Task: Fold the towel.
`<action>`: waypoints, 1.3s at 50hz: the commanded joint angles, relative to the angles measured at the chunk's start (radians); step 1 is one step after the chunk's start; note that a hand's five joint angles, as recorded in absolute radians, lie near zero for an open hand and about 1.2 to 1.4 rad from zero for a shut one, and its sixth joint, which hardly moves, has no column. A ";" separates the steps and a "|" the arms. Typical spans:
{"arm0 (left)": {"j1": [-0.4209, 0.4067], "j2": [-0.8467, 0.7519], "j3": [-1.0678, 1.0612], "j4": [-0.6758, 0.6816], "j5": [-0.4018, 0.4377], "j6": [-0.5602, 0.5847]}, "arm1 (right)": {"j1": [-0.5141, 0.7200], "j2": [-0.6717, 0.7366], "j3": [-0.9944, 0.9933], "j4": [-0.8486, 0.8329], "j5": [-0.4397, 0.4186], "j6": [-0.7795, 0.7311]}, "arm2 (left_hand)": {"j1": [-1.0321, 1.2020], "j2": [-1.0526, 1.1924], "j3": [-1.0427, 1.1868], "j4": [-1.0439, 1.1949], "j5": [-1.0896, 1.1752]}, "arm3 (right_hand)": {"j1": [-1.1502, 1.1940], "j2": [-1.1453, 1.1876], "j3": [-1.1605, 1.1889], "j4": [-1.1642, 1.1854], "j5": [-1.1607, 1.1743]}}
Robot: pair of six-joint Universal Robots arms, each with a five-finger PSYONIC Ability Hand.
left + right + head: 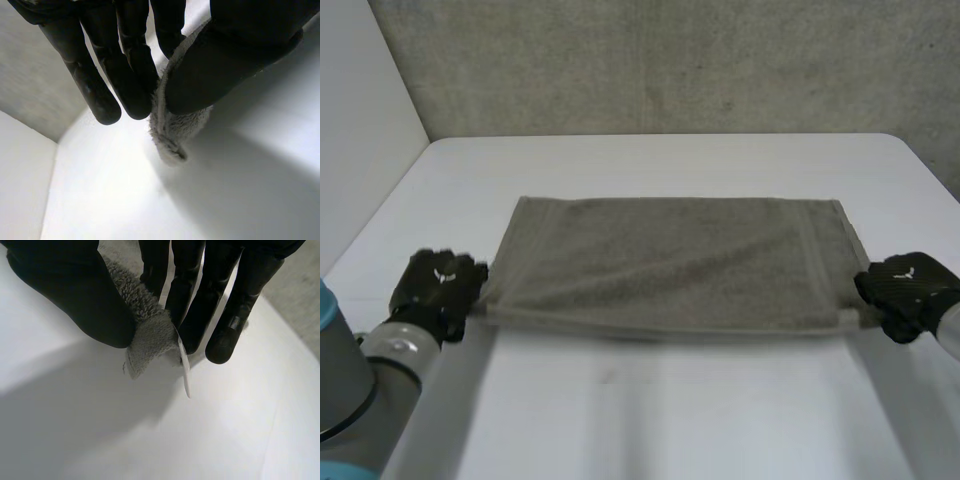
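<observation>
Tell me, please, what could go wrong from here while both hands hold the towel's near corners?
1. The left hand and right hand each pinch only the tip of a towel corner, so a corner might slip out mid-fold.
2. The towel's far part lies on the table; uneven hand travel could skew the fold.

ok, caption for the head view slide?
Black left hand and right hand pinch near corners of the grey terry towel above the white table.
</observation>
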 commanded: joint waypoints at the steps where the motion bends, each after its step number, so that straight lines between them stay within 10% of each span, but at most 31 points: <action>1: 0.019 0.166 -0.029 -0.313 0.001 0.153 | -0.123 -0.096 -0.027 0.402 0.034 -0.248 | 0.191 0.179 0.180 0.178 0.182 | 0.433 0.230 0.225 0.206 0.253; 12: 0.003 0.142 0.028 -0.161 0.076 0.144 | -0.166 -0.136 -0.110 0.374 0.010 -0.245 | 0.191 0.179 0.180 0.178 0.182 | 0.433 0.230 0.225 0.206 0.253; 25: -0.070 -0.381 0.486 0.015 -0.002 0.137 | 0.050 0.268 -0.498 0.213 0.119 -0.002 | 0.191 0.179 0.180 0.178 0.182 | 0.433 0.230 0.225 0.206 0.253; 43: -0.076 -0.670 0.817 0.015 -0.087 0.149 | 0.211 0.589 -0.799 0.002 0.209 0.015 | 0.191 0.179 0.180 0.178 0.182 | 0.433 0.230 0.225 0.206 0.253; 45: -0.076 -0.676 0.823 0.015 -0.085 0.149 | 0.217 0.603 -0.805 -0.009 0.215 0.013 | 0.191 0.179 0.180 0.178 0.182 | 0.305 0.101 0.097 0.078 0.125; 46: -0.078 -0.679 0.824 0.017 -0.082 0.150 | 0.223 0.612 -0.813 -0.015 0.226 0.015 | 0.191 0.179 0.180 0.178 0.182 | -0.221 -0.425 -0.429 -0.448 -0.401; 48: -0.079 -0.679 0.823 0.019 -0.082 0.150 | 0.231 0.615 -0.820 -0.020 0.240 0.018 | -0.117 -0.129 -0.128 -0.130 -0.126 | -0.644 -0.847 -0.852 -0.870 -0.824; 50: -0.084 -0.674 0.824 0.022 -0.090 0.150 | 0.248 0.609 -0.840 -0.053 0.304 0.024 | -0.991 -1.003 -1.002 -1.004 -1.000 | -0.789 -0.992 -0.997 -1.016 -0.969; 65: -0.095 -0.491 0.760 0.011 -0.094 0.129 | 0.242 0.330 -0.696 -0.149 0.329 0.235 | -1.006 -1.019 -1.017 -1.019 -1.016 | -0.789 -0.992 -0.997 -1.016 -0.969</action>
